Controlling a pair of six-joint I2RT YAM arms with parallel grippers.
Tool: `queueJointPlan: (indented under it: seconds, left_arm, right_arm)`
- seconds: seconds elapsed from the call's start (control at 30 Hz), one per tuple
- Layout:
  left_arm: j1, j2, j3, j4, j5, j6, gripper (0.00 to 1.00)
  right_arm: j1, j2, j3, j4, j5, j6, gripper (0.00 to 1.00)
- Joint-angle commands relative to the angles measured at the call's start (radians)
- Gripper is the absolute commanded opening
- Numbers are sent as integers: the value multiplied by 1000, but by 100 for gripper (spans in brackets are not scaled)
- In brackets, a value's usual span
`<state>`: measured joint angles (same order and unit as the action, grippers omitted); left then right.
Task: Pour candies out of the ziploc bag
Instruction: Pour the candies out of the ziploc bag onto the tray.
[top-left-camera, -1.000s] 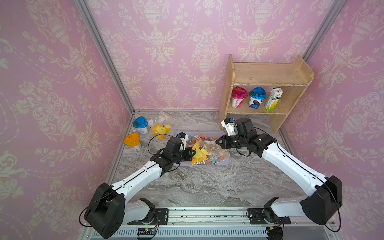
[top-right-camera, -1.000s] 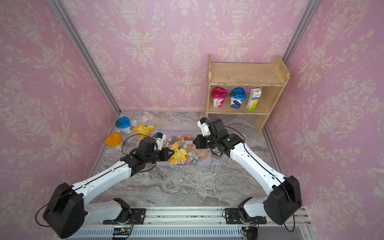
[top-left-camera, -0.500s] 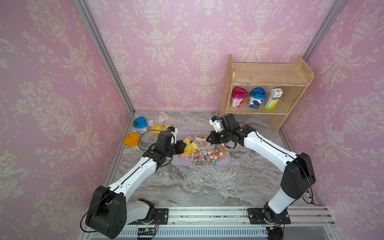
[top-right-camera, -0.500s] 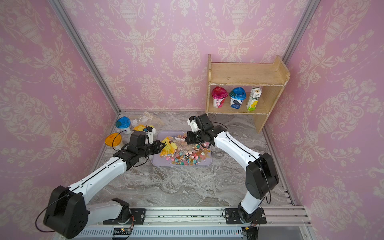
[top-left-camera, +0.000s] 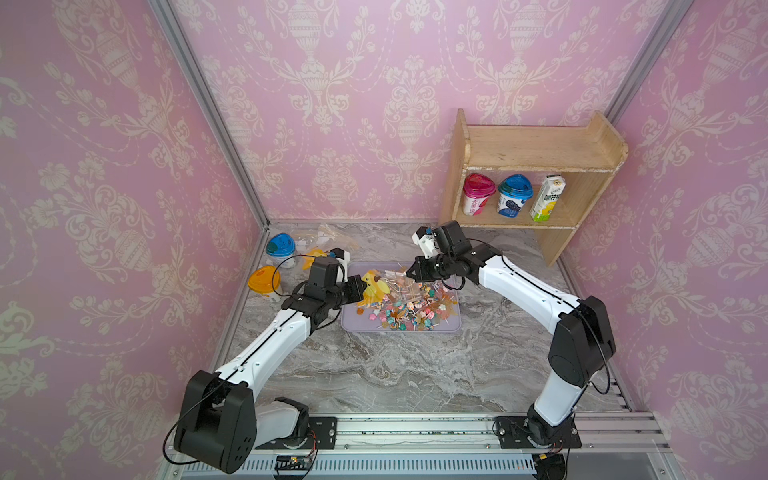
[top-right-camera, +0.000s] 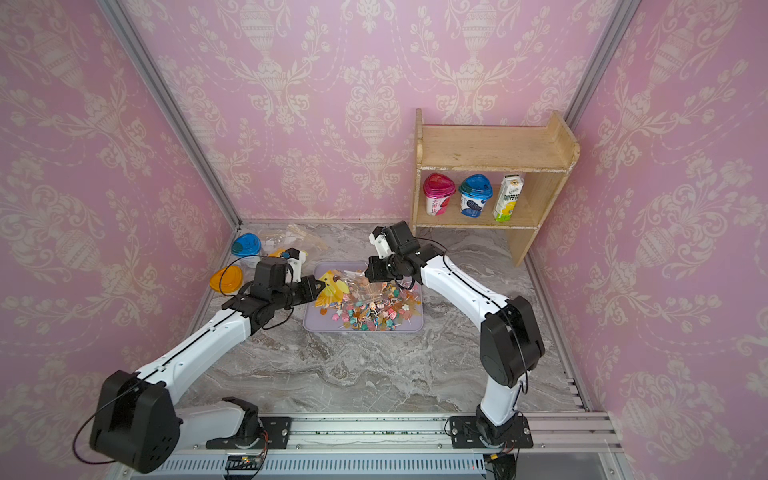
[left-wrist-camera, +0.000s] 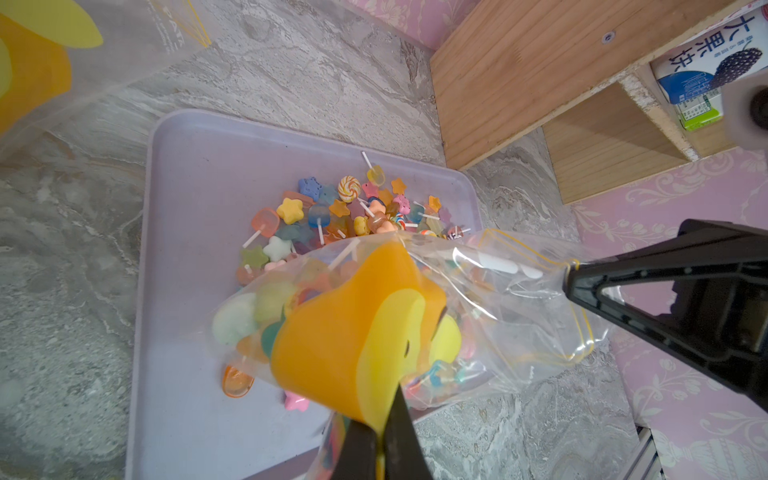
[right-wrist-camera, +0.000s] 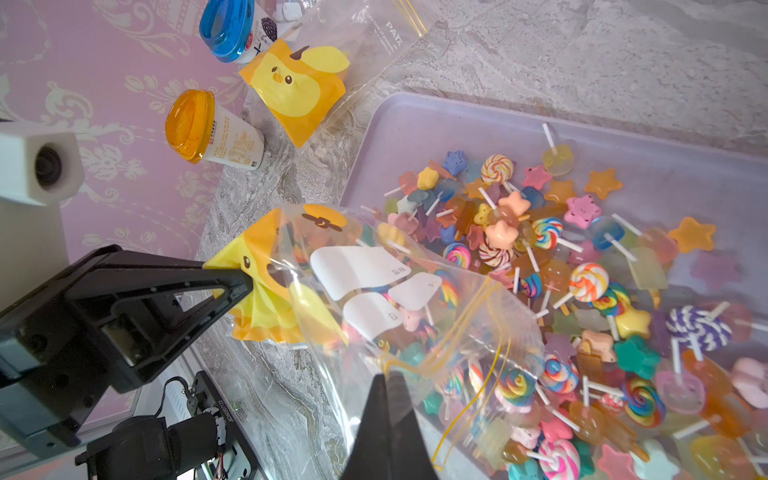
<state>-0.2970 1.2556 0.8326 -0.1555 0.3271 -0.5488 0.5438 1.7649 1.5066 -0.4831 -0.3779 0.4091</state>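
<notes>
- Left gripper (left-wrist-camera: 380, 434) pinches the ziploc bag (left-wrist-camera: 357, 332) by its yellow corner; right gripper (right-wrist-camera: 388, 380) is clamped on the zip edge.
- The bag hangs low over the tray (top-left-camera: 399, 329), just inside its far edge.
- Candies (top-left-camera: 409, 309) are heaped within the rim, with more inside the bag.
- The marble table (top-left-camera: 395, 374) in front is wide open!
- Count: two bags, with the spare bag (right-wrist-camera: 299, 87) lying flat; two table cups (top-left-camera: 279, 245); three shelf containers (top-left-camera: 514, 201).

candies (top-left-camera: 409, 309) in tray (top-left-camera: 352, 322) — bag (top-left-camera: 384, 284) above
</notes>
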Motion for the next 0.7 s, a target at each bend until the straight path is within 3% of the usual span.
queueJointPlan:
  seconds: [0.0, 0.67]
  left_arm:
    - [18, -20, 65, 9, -16, 42, 0]
    - [27, -29, 166, -73, -43, 90, 0]
  right_arm:
    - [4, 12, 38, -24, 16, -30, 0]
    - [2, 69, 109, -89, 53, -65, 0]
